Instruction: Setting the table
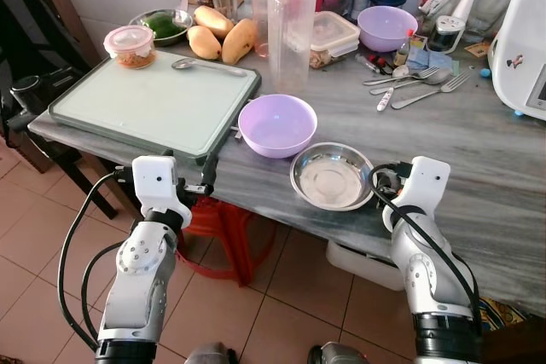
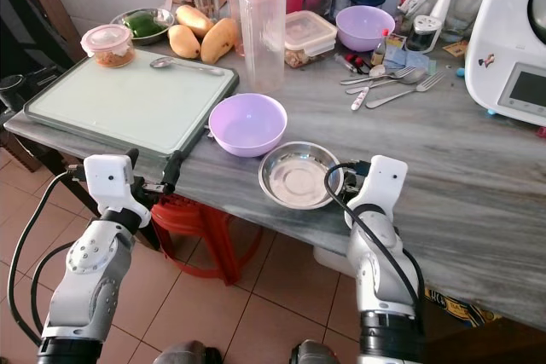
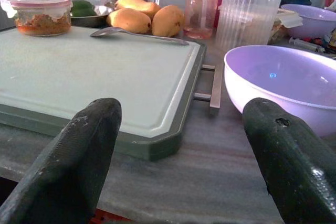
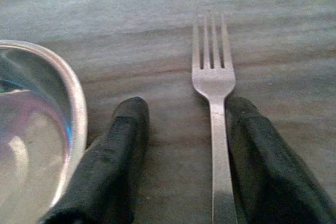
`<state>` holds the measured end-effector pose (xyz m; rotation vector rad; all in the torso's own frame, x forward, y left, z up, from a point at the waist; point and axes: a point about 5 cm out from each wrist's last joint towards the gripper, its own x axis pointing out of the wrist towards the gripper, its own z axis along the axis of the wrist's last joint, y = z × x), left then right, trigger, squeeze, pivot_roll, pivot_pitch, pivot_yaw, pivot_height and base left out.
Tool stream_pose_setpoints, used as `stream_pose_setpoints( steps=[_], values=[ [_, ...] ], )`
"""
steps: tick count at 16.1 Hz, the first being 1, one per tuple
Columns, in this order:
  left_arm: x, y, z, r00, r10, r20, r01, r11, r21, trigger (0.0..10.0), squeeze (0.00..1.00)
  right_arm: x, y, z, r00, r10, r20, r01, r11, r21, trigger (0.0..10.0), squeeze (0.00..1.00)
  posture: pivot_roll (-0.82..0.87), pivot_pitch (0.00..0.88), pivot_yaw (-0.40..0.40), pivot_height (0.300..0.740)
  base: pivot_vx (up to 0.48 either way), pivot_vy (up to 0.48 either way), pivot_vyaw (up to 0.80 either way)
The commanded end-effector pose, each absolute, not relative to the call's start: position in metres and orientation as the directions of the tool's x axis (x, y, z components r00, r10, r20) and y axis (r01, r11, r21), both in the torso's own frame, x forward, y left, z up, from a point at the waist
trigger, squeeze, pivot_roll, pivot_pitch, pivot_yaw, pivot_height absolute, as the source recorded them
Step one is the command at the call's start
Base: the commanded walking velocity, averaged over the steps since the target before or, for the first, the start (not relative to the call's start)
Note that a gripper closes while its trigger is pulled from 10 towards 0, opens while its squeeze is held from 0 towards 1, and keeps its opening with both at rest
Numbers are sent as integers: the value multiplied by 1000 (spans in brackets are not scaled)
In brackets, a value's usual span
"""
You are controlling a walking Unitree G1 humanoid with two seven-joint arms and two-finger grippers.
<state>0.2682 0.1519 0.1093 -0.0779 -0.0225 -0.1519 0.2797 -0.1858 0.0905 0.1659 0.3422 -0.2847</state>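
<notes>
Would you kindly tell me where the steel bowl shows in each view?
Left eye: steel bowl at lower centre, by the right gripper.
Right eye: lower centre, likewise.
Left wrist: not in it.
Right wrist: its rim at one edge.
Shared landmark: the lilac bowl beside it.

Both arms are silver-grey metal built of rounded segments, each with a round joint cap ringed by small screws. A white, boxy housing tops each wrist. Thick black cables loop along the outside of each arm. The left end effector [image 3: 181, 145] and the right end effector [image 4: 184, 156] each have two long, matte black, blunt-tipped fingers with scuffed surfaces.
</notes>
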Motion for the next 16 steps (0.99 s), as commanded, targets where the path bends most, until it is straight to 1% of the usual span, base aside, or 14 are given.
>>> stream_pose_setpoints(
  steps=[1,5,9,12,14,16],
  values=[
    [270,152,110,989,-145,30,147,987,-65,10000,0,273,-194,85,875,-294,-384,354,930,96,10000,1000,1,28,31,740,0,0,0],
    [270,151,110,989,-145,32,147,987,-68,10000,0,272,-195,97,902,-315,-296,367,920,136,10000,1000,-2,25,36,740,0,0,0],
    [271,150,111,988,-151,36,153,986,-70,10000,0,275,-196,104,914,-317,-252,361,920,154,10000,1000,-4,19,38,740,0,0,0],
    [272,148,111,988,-151,40,154,986,-71,10000,0,274,-201,113,920,-337,-200,366,921,132,10000,1000,-7,19,37,740,0,0,0],
    [271,149,111,988,-148,40,151,986,-73,10000,0,264,-213,124,905,-409,-119,417,908,47,10000,1000,-8,18,33,740,0,0,0],
    [271,149,110,988,-148,40,150,986,-73,10000,0,254,-220,124,883,-456,-115,458,889,-2,10000,1000,-13,17,33,740,0,0,0]
  ],
)
